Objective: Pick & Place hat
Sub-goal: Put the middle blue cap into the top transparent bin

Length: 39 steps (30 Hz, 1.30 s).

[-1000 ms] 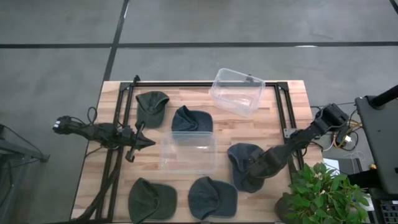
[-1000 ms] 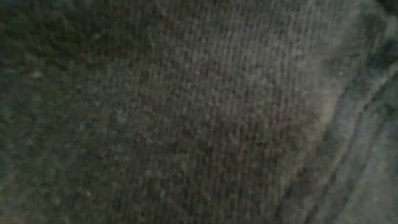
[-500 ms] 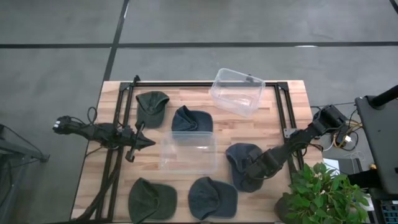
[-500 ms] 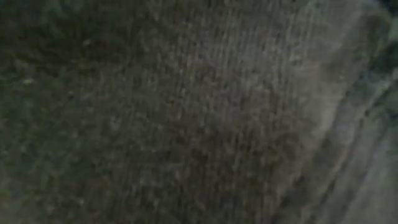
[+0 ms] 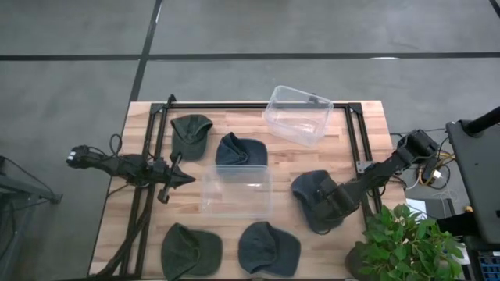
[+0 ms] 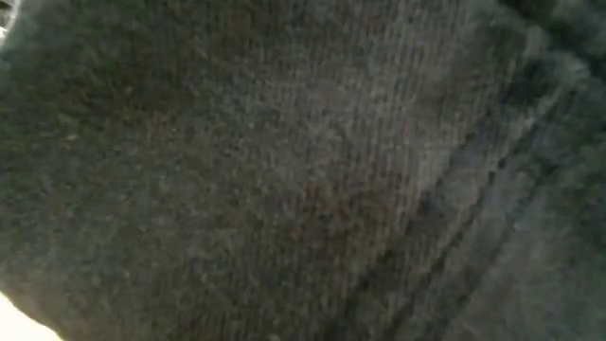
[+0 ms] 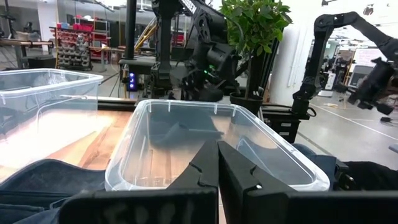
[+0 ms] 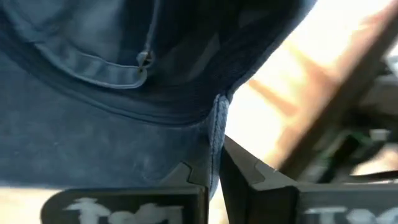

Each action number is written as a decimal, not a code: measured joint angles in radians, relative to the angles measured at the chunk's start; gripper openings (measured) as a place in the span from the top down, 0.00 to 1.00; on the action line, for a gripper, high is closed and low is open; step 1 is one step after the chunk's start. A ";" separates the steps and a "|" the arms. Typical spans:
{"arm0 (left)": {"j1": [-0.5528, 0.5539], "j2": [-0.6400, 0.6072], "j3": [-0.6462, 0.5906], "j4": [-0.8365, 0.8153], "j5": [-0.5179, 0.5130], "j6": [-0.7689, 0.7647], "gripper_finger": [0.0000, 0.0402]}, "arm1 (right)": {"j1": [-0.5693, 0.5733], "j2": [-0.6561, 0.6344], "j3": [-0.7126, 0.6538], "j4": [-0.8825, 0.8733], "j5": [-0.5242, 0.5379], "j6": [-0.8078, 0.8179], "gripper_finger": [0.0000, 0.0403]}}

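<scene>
- Right gripper (image 5: 326,204) sits low at the table's right side, its fingers (image 8: 239,171) pinching the edge of a dark blue hat (image 5: 312,195); in the right wrist view the cloth rim runs down between the two dark fingers, which are pressed together on it
- that hat lies on the wooden table (image 5: 367,125), just right of the clear bin (image 5: 237,192) at the middle, and partly under the right arm
- left gripper (image 5: 178,179) waits at the left side of the table, just beside the same clear bin; its fingers (image 7: 205,171) are pressed together with nothing between them
- four more hats lie about: a green one (image 5: 190,134) and a blue one (image 5: 240,150) toward the far side; a green one (image 5: 191,250) and a blue one (image 5: 269,247) at the near edge
- a second clear bin (image 5: 298,115) stands tilted at the far edge
- low view is filled with dark woven cloth (image 6: 284,170) pressed close to the lens; nothing else can be told from it
</scene>
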 joint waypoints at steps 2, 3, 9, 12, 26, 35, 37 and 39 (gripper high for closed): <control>0.000 0.000 0.000 0.000 0.000 0.000 1.00 | 0.000 -0.012 0.036 -0.081 0.027 -0.004 0.97; 0.000 0.000 0.000 0.000 0.000 0.000 1.00 | 0.000 -0.018 0.056 -0.121 0.043 -0.010 0.97; 0.000 0.000 0.000 0.000 0.000 0.000 1.00 | -0.002 -0.025 0.230 -0.310 0.176 -0.066 0.97; 0.000 0.000 0.000 0.000 0.000 0.000 1.00 | -0.009 -0.026 0.309 -0.302 0.269 -0.120 0.97; 0.000 0.000 0.000 0.000 0.000 0.000 1.00 | -0.246 -0.018 0.530 -0.305 0.456 -0.524 0.97; 0.000 0.000 0.000 0.000 0.000 0.000 1.00 | -0.419 -0.018 0.713 -0.303 0.577 -0.870 0.97; 0.000 0.000 0.000 0.000 0.000 0.000 1.00 | -0.450 -0.018 0.763 -0.304 0.584 -0.907 0.97; 0.000 0.000 0.000 0.000 0.000 0.000 1.00 | -0.476 -0.018 0.809 -0.303 0.590 -0.957 0.97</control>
